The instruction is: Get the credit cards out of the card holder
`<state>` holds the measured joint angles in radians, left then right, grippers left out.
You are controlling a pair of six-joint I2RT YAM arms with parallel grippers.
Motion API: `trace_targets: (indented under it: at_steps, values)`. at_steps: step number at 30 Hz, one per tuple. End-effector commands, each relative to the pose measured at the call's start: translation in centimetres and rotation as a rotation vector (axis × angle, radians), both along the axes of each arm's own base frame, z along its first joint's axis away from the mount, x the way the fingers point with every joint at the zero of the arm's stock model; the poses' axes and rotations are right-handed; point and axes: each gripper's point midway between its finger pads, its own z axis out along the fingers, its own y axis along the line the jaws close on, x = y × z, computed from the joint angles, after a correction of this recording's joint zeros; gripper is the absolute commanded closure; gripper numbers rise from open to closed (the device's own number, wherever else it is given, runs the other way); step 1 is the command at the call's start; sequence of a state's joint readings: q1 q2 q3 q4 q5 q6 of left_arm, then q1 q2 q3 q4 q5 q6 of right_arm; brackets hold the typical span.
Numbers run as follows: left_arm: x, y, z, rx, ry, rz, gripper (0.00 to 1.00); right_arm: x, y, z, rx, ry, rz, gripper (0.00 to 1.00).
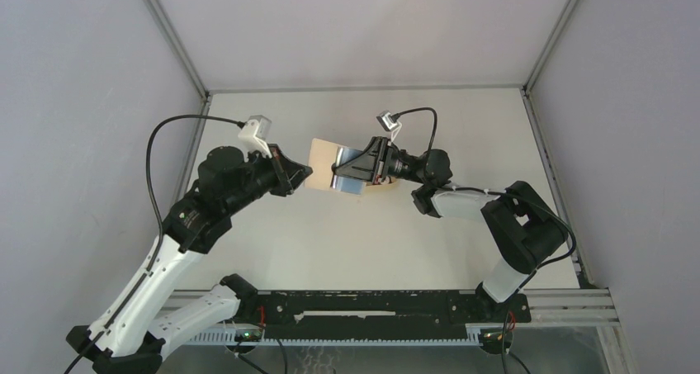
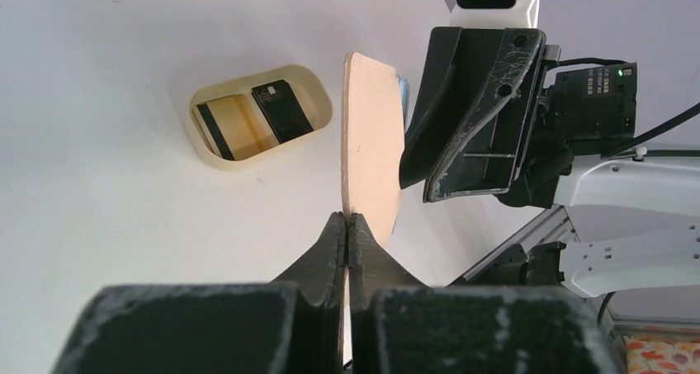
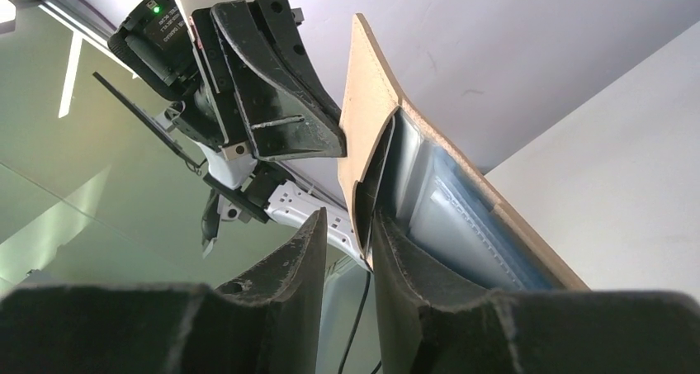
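Card holder (image 2: 371,134): beige, held above the table (image 2: 99,101), one edge pinched in the tightly pressed left gripper (image 2: 347,224). Right gripper (image 3: 347,234): fingers narrowly parted, one flap between them, a gap seen at the outer finger. Credit cards: black card (image 2: 282,110) and tan-brown striped card (image 2: 224,126) are lodged side by side in the oval tray (image 2: 239,164).

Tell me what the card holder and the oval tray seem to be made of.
The card holder looks like matte beige leather or imitation: thin, stiff; its inner sleeves look like glossy plastic. The oval tray has thick cream matte walls, wood or plastic; I cannot tell.
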<state>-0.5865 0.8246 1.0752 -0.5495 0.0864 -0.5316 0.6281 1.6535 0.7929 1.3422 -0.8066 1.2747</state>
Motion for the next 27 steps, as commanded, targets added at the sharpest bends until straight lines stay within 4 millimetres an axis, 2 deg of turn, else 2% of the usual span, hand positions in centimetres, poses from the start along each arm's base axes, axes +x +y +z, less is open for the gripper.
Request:
trace_targets:
  at_steps: [1, 16, 27]
  values:
    - [0.4, 0.0, -0.1, 0.003, -0.014, 0.000, 1.00, -0.3, -0.4, 2.1, 0.063, -0.073, -0.003, 0.65]
    - [0.3, -0.5, -1.1, 0.003, 0.004, -0.023, 1.00, 0.2, 0.3, 2.2, 0.072, -0.062, -0.010, 0.71]
    - [0.0, -0.4, -2.2, 0.010, 0.021, -0.029, 1.00, 0.5, 0.5, 2.6, 0.079, -0.063, -0.012, 0.82]
